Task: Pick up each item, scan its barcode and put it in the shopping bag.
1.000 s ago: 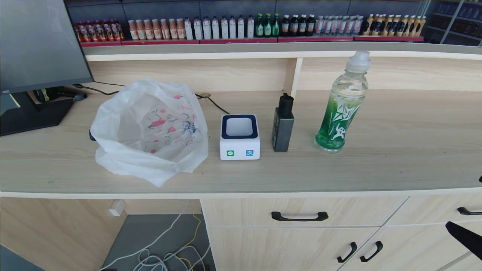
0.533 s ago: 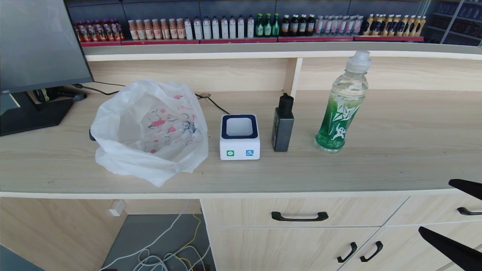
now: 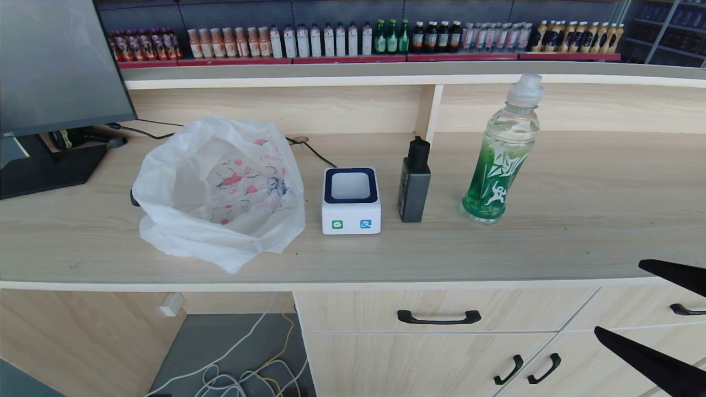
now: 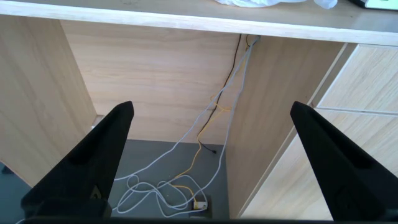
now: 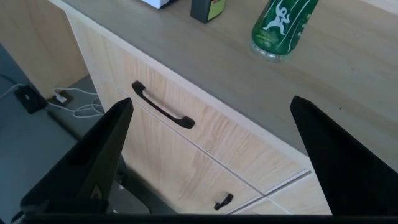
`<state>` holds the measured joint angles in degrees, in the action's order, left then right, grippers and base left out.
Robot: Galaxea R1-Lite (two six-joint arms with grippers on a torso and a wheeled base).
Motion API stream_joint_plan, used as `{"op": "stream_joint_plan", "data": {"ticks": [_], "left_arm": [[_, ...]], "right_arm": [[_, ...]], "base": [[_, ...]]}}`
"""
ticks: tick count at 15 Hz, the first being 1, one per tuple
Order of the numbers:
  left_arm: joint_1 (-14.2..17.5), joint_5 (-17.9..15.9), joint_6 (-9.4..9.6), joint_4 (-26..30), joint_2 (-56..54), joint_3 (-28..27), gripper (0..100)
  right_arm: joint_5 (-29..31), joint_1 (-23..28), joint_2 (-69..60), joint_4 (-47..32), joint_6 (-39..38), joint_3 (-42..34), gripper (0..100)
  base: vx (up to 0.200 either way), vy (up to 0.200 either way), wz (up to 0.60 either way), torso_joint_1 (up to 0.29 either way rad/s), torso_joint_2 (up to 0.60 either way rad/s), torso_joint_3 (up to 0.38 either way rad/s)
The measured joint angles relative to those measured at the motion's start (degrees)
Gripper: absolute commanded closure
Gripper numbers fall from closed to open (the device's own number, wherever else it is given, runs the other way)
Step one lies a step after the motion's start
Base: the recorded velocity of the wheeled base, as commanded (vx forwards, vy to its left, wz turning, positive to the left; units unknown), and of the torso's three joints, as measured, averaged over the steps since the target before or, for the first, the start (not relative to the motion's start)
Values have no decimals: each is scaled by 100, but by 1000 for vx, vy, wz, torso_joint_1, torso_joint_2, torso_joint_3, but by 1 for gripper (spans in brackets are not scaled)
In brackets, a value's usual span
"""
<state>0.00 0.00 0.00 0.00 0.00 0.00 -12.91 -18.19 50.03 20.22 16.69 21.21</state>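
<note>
The green bottle (image 3: 499, 160) stands upright right of centre, scanner box (image 3: 351, 201) and open shopping bag (image 3: 220, 193) ready to its left, while the right gripper (image 3: 618, 298), spread wide at lower right, seems aimed at it; the left gripper (image 4: 211, 106) gapes wide in front of the counter (image 4: 186, 18).

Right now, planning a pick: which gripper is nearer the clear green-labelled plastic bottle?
Right. The right gripper is before the drawers below the bottle; the left gripper is at counter level near the white plastic bag.

Bright even light, soft shadows, sharp focus
</note>
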Motion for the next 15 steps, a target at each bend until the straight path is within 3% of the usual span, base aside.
{"op": "stream_joint_plan", "data": {"ticks": [6, 9, 15], "left_arm": [[0, 0, 0, 0, 0, 0, 0], [-5, 0, 0, 0, 2, 0, 0], [0, 0, 0, 0, 2, 0, 0]], "right_arm": [[185, -490, 1268, 1390, -297, 343, 0], [889, -739, 1931, 1826, -867, 775, 0], [1980, -1218, 2492, 1851, -1240, 1370, 0]], "base": [[0, 0, 0, 0, 0, 0], [0, 0, 0, 0, 0, 0], [0, 0, 0, 0, 0, 0]]}}
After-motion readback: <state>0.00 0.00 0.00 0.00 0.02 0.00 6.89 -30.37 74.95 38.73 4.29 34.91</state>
